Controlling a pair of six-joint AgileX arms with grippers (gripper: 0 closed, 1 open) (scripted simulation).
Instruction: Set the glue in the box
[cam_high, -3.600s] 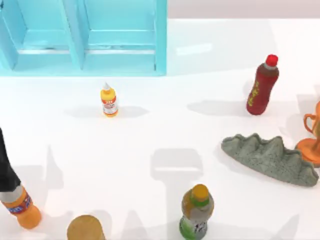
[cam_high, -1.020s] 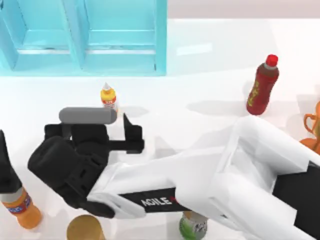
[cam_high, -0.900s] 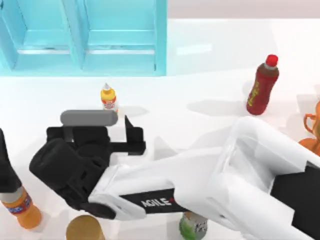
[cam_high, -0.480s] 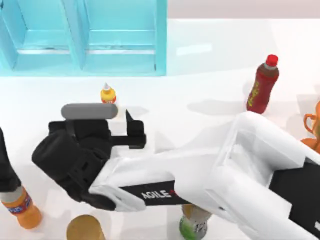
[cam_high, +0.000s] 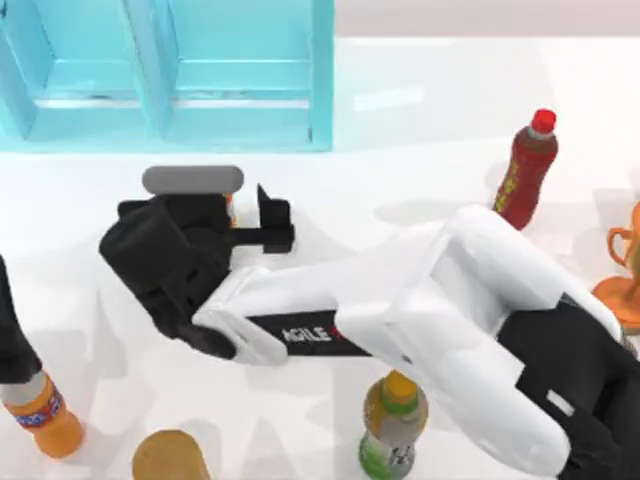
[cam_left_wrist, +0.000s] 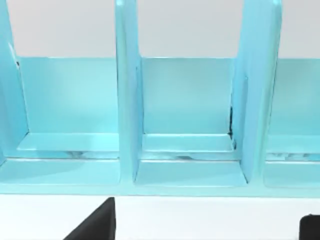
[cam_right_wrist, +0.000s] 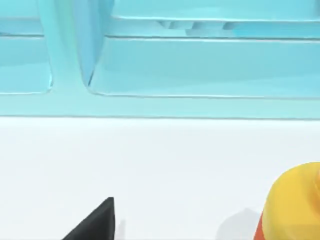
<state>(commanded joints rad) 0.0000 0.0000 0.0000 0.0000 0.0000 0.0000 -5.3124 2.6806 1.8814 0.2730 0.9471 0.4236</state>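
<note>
The glue (cam_high: 231, 208), a small yellow-orange bottle, stands on the white table in front of the box (cam_high: 322, 80); in the top view a sliver of it shows under my right wrist. My right gripper (cam_high: 235, 215) is open and low around the glue, which sits between the fingers close to one of them. The right wrist view has the glue (cam_right_wrist: 295, 205) near one side, one black fingertip (cam_right_wrist: 97, 222) opposite, and the turquoise box (cam_right_wrist: 65, 55) with its dividers just beyond. My left gripper (cam_left_wrist: 205, 227) is open and faces the box (cam_left_wrist: 127, 115).
A dark red bottle with a red cap (cam_high: 524, 170) stands at the right. A green drink bottle (cam_high: 393, 425) stands at the front beside my right arm. An orange bottle (cam_high: 40, 415), a tan round object (cam_high: 170, 458) and an orange cup (cam_high: 625, 285) sit near the edges.
My right arm came in from the right, and its gripper slid toward the box until its fingers flank the glue. The glue has stayed where it was.
</note>
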